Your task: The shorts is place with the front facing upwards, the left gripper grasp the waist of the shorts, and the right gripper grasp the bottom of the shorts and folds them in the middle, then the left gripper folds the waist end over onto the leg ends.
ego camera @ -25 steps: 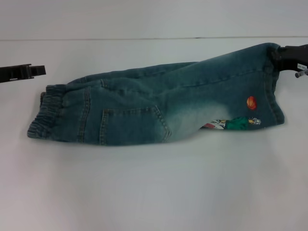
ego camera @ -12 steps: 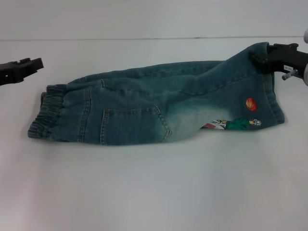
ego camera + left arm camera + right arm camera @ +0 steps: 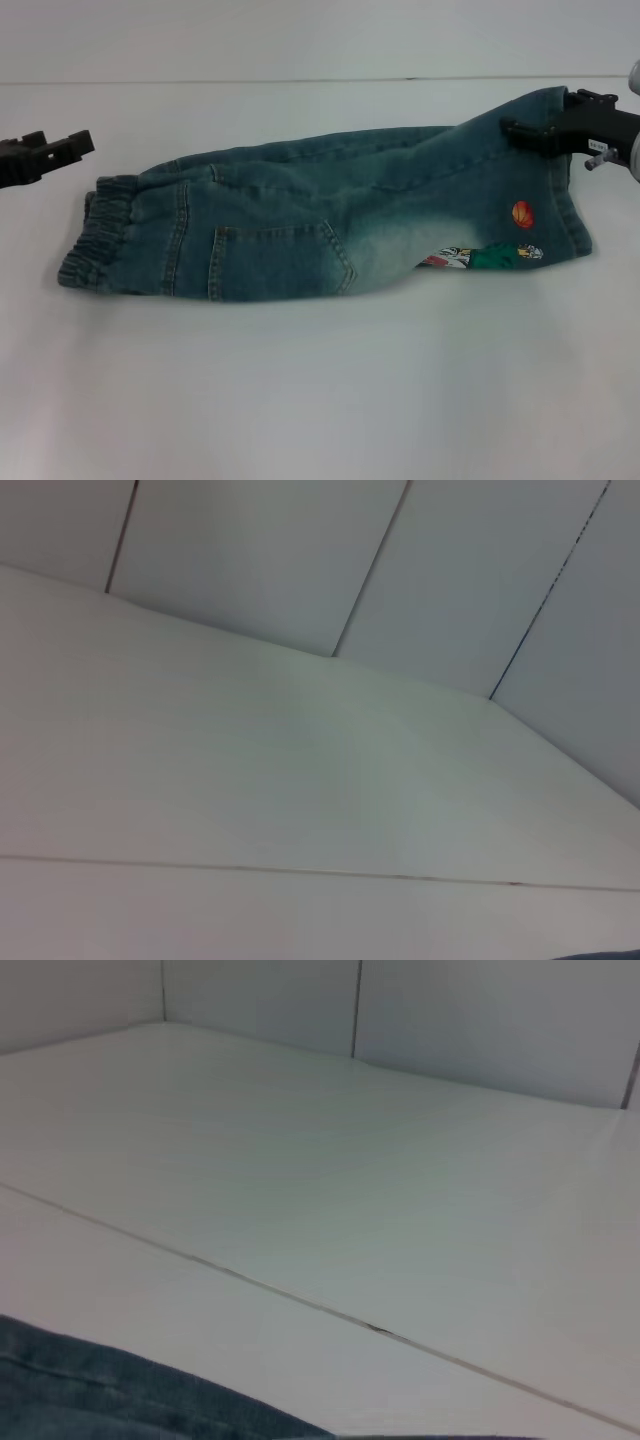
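Right gripper (image 3: pixel 522 130) on folded, faded shorts (image 3: pixel 330 225)

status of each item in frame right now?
shorts: folded lengthwise, lying sideways on the table
waist: flat on the table at the robot's left, ungrasped
leg ends: at the robot's right, far corner lifted
right gripper: at that lifted corner
left gripper: off the fabric, beyond the waist

Blue-green denim shorts (image 3: pixel 330 220) with pale faded patch, orange and green cartoon patches.
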{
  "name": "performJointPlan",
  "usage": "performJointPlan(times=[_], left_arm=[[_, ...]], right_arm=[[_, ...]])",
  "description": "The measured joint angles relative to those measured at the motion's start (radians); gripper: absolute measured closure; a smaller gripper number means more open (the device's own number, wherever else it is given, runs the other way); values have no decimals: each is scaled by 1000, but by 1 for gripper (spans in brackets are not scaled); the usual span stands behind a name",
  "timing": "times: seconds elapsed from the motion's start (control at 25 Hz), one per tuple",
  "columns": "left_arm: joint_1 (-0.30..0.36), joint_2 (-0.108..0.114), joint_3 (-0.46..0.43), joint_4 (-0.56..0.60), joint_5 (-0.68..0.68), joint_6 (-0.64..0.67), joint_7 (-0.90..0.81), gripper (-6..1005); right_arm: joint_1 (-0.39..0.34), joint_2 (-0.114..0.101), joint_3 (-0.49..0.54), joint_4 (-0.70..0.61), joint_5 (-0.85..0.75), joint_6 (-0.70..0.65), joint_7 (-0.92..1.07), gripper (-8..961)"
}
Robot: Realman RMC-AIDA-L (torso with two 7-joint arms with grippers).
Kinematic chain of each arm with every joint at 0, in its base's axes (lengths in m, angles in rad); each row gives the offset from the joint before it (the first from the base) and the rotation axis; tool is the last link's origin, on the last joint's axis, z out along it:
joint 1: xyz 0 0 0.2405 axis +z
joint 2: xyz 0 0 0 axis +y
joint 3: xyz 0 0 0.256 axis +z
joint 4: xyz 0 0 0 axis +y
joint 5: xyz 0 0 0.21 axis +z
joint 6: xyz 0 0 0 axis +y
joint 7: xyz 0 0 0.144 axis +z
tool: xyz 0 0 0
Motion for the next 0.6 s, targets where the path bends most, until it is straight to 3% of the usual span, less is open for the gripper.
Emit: performJointPlan(times=[0.2, 0.24, 0.6], left_arm=[[1, -1, 6, 8, -1, 1, 1, 115], [1, -1, 7, 9, -1, 2, 1, 113], [-6, -2, 12, 11, -2, 21, 3, 107]], right_arm=[[-20, -2, 0, -19, -2, -41, 23, 80], [-25, -2, 0, -24, -2, -49, 30, 38], [-84, -5, -34, -115, -8, -135, 117, 6]])
